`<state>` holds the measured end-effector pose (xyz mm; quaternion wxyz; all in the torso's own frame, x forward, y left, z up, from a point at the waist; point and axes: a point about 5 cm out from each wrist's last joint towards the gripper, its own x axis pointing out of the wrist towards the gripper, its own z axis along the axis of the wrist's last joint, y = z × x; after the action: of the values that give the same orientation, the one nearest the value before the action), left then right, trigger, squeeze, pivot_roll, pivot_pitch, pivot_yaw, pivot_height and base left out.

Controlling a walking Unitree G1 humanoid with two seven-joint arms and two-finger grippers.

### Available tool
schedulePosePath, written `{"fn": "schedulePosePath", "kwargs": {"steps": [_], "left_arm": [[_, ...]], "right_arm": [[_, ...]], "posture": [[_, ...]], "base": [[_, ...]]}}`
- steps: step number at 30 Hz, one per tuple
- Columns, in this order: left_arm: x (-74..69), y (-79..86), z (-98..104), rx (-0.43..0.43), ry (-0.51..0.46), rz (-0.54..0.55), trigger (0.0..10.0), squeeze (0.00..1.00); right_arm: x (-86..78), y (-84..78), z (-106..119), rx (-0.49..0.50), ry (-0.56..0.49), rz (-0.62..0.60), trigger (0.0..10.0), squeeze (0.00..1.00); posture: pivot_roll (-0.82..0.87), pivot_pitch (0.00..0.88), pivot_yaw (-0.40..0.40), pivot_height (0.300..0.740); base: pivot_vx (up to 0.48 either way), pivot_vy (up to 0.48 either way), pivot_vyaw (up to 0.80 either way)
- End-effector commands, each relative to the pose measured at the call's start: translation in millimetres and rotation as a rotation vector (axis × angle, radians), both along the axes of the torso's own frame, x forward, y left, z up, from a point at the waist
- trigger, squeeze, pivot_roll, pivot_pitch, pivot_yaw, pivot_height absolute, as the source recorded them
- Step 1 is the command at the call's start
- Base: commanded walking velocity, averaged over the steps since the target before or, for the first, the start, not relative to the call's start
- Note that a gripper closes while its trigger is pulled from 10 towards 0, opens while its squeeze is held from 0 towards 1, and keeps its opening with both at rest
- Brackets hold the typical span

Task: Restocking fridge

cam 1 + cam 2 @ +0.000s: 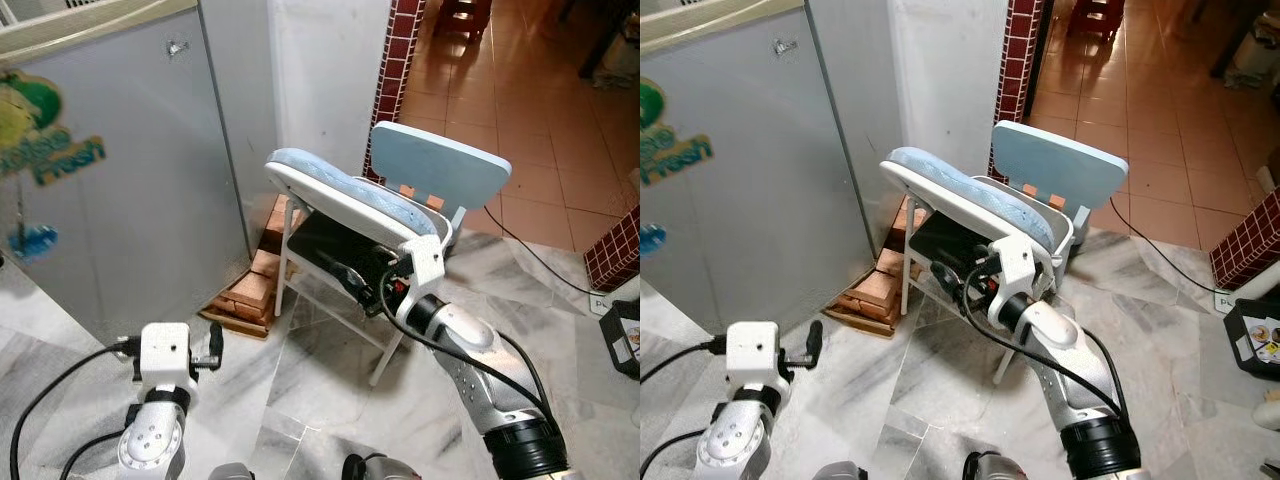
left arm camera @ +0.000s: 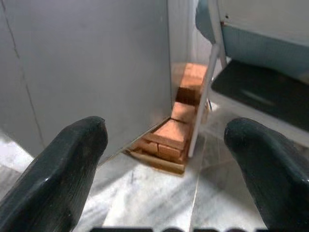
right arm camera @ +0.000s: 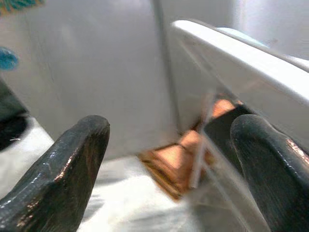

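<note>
Left gripper low, jaws open, right gripper under tilted chair, jaws open

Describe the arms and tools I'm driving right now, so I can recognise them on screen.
Both arms are silver metal with black joint collars. Each wrist carries a white boxy housing with black cables looping off it. The left tool and right tool each have two long, rounded, glossy black fingers.

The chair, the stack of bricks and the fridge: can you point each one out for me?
Chair (image 1: 345,193): left eye view, on the padded blue seat.
Stack of bricks (image 2: 170,137): left wrist view, on a lower brick's top.
Fridge (image 1: 130,190): left eye view, on its grey side.
</note>
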<state>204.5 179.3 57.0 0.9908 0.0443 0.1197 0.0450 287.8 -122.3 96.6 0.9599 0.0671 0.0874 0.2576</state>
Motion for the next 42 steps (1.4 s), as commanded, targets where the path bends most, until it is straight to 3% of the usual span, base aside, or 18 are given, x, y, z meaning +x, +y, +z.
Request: {"fn": "schedulePosePath", "kwargs": {"steps": [1,6,9,21,42], "left_arm": [[0.2,3.2,3.4,0.005,-0.010,0.016,10.0,0.00],[0.8,0.5,4.0,-0.007,-0.016,0.008,10.0,0.00],[3.6,-9.3,0.8,-0.019,-0.013,-0.023,10.0,0.00],[12.4,-7.7,9.3,-0.008,-0.061,-0.033,10.0,0.00],[18.1,-8.6,11.2,-0.016,-0.100,-0.036,10.0,0.00]], "right_arm": [[-2.3,-6.6,-6.8,-0.043,-0.008,-0.070,10.0,0.00],[-4.3,-6.7,-10.4,-0.053,-0.009,-0.084,10.0,0.00],[-8.5,-10.2,-21.0,-0.073,-0.002,-0.149,10.0,0.00],[-4.8,-23.4,-28.4,-0.087,-0.002,-0.249,10.0,0.00],[-1.6,-26.9,-32.5,-0.089,-0.007,-0.293,10.0,0.00]], "posture": [[0.03,0.075,0.016,0.740],[0.02,0.075,0.017,0.740],[0.02,0.055,0.011,0.740],[0.01,0.038,0.019,0.740],[0.00,0.024,0.018,0.740]], "base": [[0.000,0.480,0.00],[0.000,0.477,0.00],[0.000,0.470,0.00],[0.000,0.470,0.00],[0.000,0.480,0.00]]}}
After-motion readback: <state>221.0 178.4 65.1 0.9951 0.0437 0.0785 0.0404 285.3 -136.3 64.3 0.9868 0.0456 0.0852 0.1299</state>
